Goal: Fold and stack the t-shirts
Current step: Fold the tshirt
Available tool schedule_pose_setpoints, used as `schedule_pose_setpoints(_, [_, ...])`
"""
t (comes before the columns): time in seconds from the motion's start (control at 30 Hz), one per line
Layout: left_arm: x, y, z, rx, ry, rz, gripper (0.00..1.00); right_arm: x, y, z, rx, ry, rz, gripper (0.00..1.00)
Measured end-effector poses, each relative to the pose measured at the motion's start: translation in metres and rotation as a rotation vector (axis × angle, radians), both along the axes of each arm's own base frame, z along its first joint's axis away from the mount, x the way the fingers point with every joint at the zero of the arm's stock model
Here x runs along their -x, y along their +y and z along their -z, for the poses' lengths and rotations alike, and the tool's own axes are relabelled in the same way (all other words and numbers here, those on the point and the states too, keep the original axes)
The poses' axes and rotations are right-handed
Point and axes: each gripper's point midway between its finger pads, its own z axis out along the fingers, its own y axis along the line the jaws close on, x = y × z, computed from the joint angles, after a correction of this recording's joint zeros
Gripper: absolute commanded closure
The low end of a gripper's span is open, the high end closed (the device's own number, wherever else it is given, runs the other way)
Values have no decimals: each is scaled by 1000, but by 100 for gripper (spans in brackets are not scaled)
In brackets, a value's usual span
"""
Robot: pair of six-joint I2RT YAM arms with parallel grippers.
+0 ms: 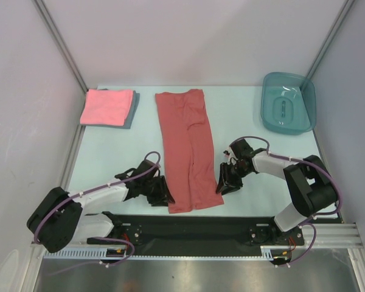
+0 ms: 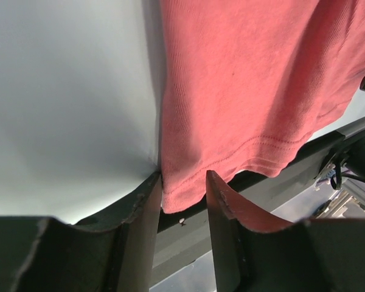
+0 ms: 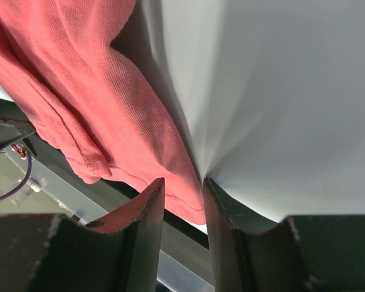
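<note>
The brick-red t-shirt lies as a long narrow strip down the middle of the table, its hem at the near edge. My left gripper is at the near left corner of the hem. In the left wrist view its fingers are close together with the corner of the red shirt between them. My right gripper is at the near right corner. In the right wrist view it is closing on the red cloth and presses the table. A folded pink t-shirt lies on a folded grey-blue one at the back left.
A teal translucent tub stands at the back right. The black base rail runs just below the shirt's hem. Side walls close in the table on the left and right.
</note>
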Motion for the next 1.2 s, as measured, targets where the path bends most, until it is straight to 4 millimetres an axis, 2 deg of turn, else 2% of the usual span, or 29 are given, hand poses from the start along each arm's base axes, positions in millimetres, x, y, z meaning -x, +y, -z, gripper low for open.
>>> schedule_pose_setpoints(0.33, [-6,-4,1,19,-22,10,67,0,1,0,-7,1,-1,63])
schedule_pose_setpoints(0.37, [-6,-4,2,18,-21,9,76,0,1,0,-8,1,-1,63])
schedule_pose_setpoints(0.47, [-6,-4,4,12,-20,17,78,1,2,1,-21,-2,4,64])
schedule_pose_setpoints(0.63, [-6,-6,6,20,-17,27,87,2,0,2,-23,-9,12,76])
schedule_pose_setpoints(0.73, [-7,-6,6,21,-17,27,97,0,-3,4,-9,-10,27,87])
schedule_pose_setpoints(0.77, [-7,-6,6,22,-17,27,100,-1,-4,5,-3,-11,30,94])
schedule_pose_setpoints(0.8, [-7,-6,6,23,-18,28,100,0,-5,6,1,-10,33,99])
schedule_pose_setpoints(0.83, [-7,-6,6,24,-19,27,100,0,-6,6,3,-7,39,100])
schedule_pose_setpoints(1.2, [-2,11,4,-9,-79,-9,99,17,-27,2,69,-42,128,100])
